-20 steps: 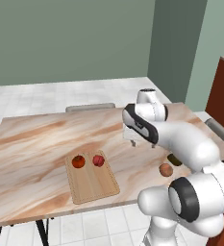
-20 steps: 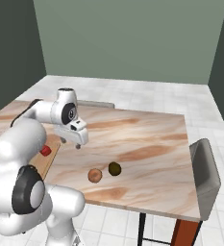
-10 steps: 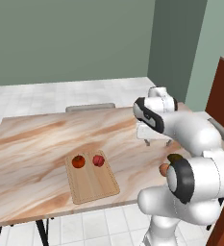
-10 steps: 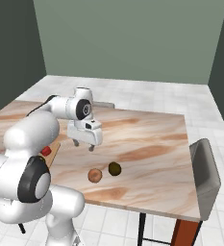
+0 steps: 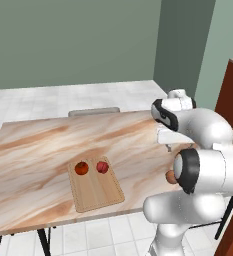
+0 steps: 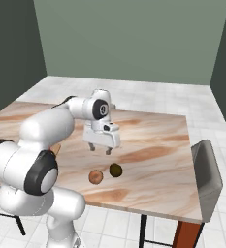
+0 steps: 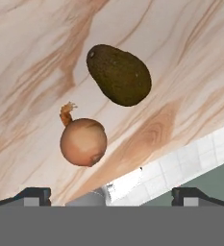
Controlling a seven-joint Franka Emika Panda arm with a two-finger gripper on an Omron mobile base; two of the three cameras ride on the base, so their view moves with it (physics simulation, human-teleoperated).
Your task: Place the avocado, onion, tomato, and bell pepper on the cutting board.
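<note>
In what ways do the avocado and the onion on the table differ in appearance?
The avocado is dark olive-green; the onion is tan-peach. The avocado is oval and larger in the hand view; the onion is round with a dry tuft on top. Both lie on the table, close together but apart, off the cutting board.

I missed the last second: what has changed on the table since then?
The end effector swung from near the cutting board across to just above the avocado and onion, open and empty. Avocado, onion and both red items on the board stayed put.
</note>
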